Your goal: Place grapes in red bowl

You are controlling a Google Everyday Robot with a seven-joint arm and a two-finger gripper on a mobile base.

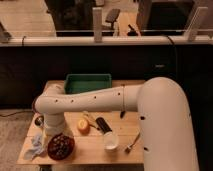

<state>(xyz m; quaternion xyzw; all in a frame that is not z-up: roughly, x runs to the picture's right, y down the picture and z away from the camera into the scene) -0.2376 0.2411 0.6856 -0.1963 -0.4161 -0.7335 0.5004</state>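
Note:
The red bowl (pixel 69 150) sits at the front left of the wooden table (pixel 90 150). The dark grapes (pixel 59 144) lie inside it. My white arm reaches across the table from the right and bends down at the left. My gripper (pixel 53 133) is at its end, just above the far rim of the bowl and over the grapes. The wrist hides most of it.
A green bin (pixel 87 83) stands at the back of the table. An orange fruit (pixel 83 125), a black oblong object (pixel 103 124), a white cup (pixel 111 140) and a fork (pixel 132 143) lie right of the bowl. A pale cloth (pixel 34 148) lies to its left.

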